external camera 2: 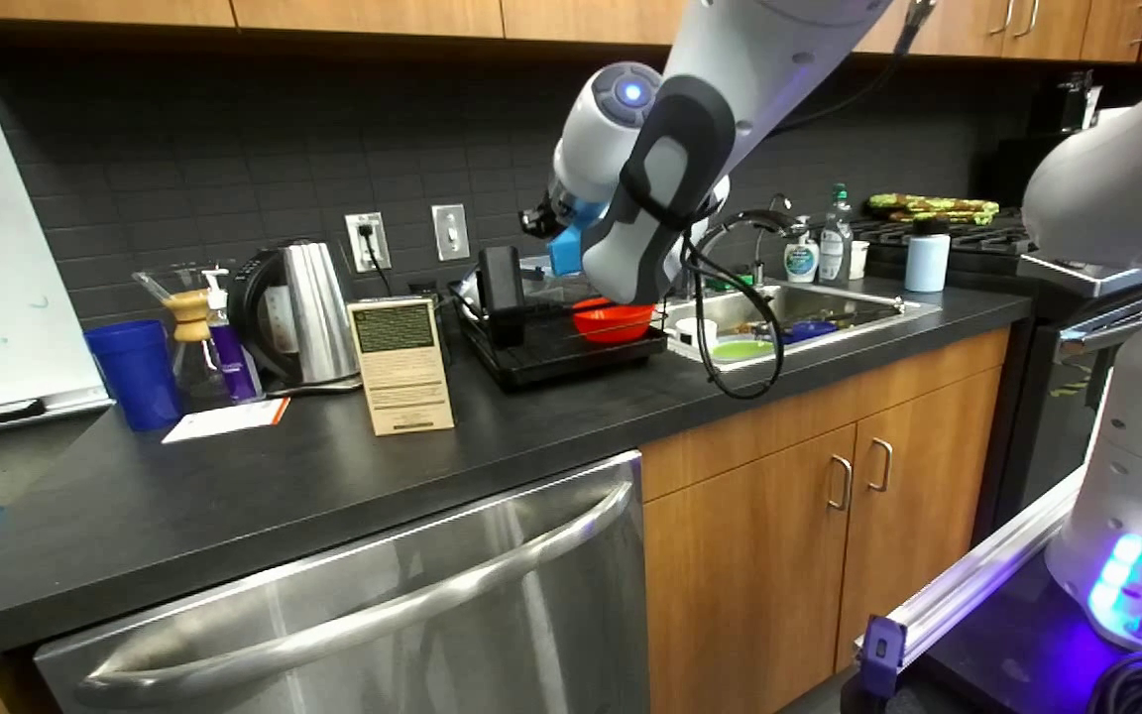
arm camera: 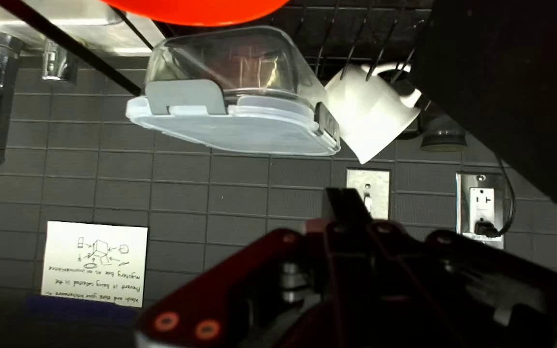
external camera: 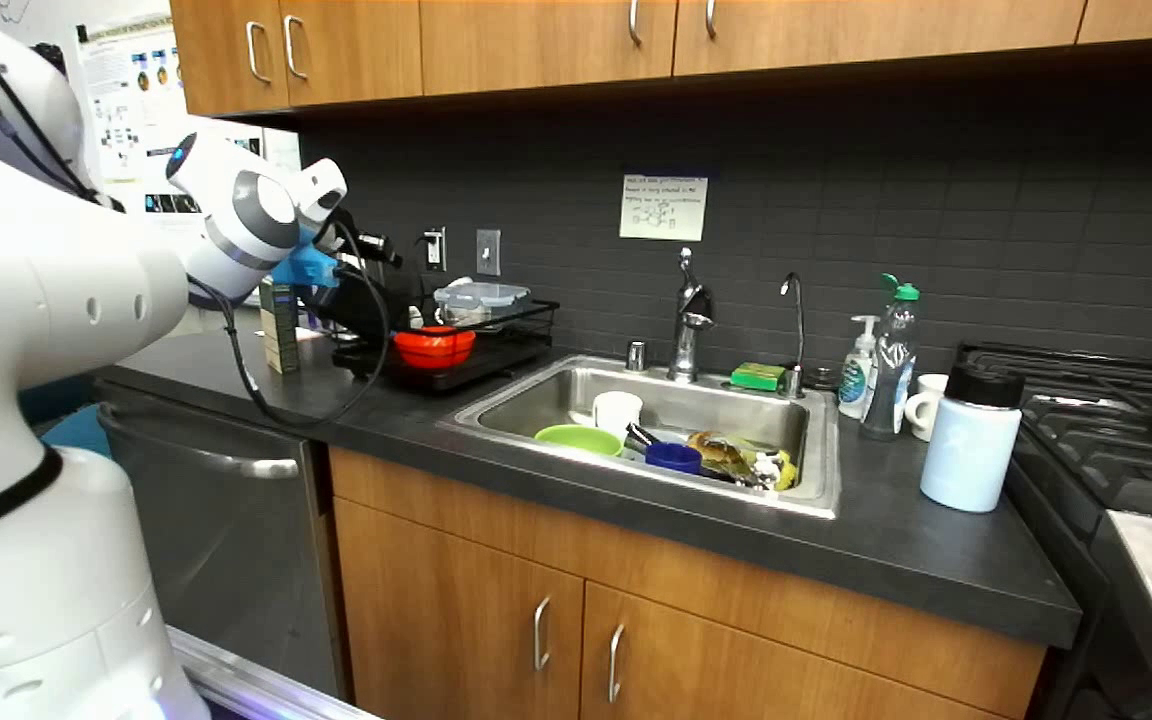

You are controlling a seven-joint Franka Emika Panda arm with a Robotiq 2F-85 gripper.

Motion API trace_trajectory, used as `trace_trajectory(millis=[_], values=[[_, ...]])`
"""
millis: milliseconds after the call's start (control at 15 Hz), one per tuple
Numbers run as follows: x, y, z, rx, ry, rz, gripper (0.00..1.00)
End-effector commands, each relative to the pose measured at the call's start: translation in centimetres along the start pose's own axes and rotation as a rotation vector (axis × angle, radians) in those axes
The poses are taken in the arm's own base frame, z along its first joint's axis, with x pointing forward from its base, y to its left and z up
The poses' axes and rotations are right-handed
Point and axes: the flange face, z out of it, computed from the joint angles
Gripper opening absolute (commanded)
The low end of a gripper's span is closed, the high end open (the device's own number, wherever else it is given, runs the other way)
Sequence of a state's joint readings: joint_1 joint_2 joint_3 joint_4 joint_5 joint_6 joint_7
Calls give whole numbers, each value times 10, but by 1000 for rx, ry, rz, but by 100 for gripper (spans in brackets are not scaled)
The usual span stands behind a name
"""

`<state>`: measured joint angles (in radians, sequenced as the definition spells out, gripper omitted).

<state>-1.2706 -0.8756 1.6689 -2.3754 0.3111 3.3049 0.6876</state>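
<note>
Before the dark tiled backsplash (external camera: 556, 200) and just beside the sink (external camera: 823, 445), the black dish rack (external camera 2: 571, 363) has the gripper (arm camera: 348, 205) above it, clenched on nothing and pointing at the backsplash. The rack bears the lidded container (arm camera: 240, 101), the red bowl (external camera 2: 613, 322) and, tilted, the white mug (arm camera: 370, 111), all untouched; a sound approach would be slow, with the jaws parted while well clear of the rack.

You have the rack (external camera 2: 546, 359) on the tabletop (external camera 2: 264, 486), the bowl (external camera 2: 614, 322), container (external camera: 481, 296) and mug (arm camera: 365, 113) in it. Facing the rack, left of it you have the box (external camera 2: 402, 367), then the kettle (external camera 2: 321, 312); right of it, the sink (external camera: 820, 450), then the flask (external camera: 971, 450). Behind it is the switch (external camera: 488, 252); above the rack, your tool (arm camera: 344, 198).
</note>
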Motion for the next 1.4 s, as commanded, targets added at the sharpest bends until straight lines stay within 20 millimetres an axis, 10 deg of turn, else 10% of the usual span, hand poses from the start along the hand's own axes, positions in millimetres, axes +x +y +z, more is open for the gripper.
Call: trace_trajectory(millis=[0, 67, 133, 533, 600, 1133, 1333], values=[[21, 38, -13, 70, -88, -72, 23], [31, 52, -15, 75, -91, -88, 30], [21, 27, -11, 19, -33, -65, 10], [32, 52, -13, 58, -89, -72, 30], [31, 51, -14, 60, -89, -74, 55], [59, 69, -25, 48, -37, -25, 98], [78, 69, -33, 74, -51, -56, 100]])
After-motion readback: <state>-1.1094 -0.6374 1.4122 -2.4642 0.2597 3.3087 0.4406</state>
